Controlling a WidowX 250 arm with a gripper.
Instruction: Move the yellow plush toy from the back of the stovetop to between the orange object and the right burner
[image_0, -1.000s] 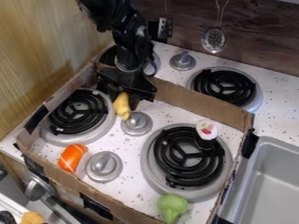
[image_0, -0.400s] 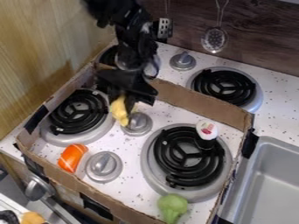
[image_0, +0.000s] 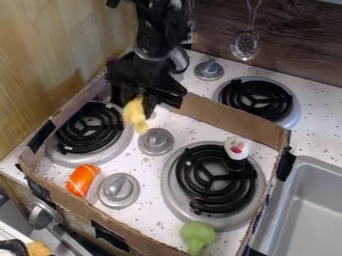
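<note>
Evidently, the gripper held a yellow toy pointing down and toward the viewer

The black gripper (image_0: 137, 104) held the yellow toy (image_0: 135, 116) between its fingers, its upper end up against them. The toy's long axis ran close to straight down the view, slanting slightly right, with its free end directed toward the viewer; blur hid its finer shape.

Just below and right of the gripper was a silver knob (image_0: 155, 141), near that free end. To the gripper's lower left lay a black coil burner (image_0: 87, 146). A cardboard wall (image_0: 227, 121) ran off to its right, sloping downward.

Farther below the gripper, toward the lower left, lay an orange toy with pale stripes (image_0: 81, 180), its long axis slanting from upper right to lower left. Beside it was another silver knob (image_0: 119, 188). Well to the gripper's lower right, a black object with a white top (image_0: 236, 148) stood upright on a larger coil burner (image_0: 214, 202).

Beyond that burner, farthest down from the gripper, lay toy broccoli (image_0: 196, 232), its head pointing up the view and its stalk down. A metal sink (image_0: 307, 205) was far to the gripper's lower right.
</note>
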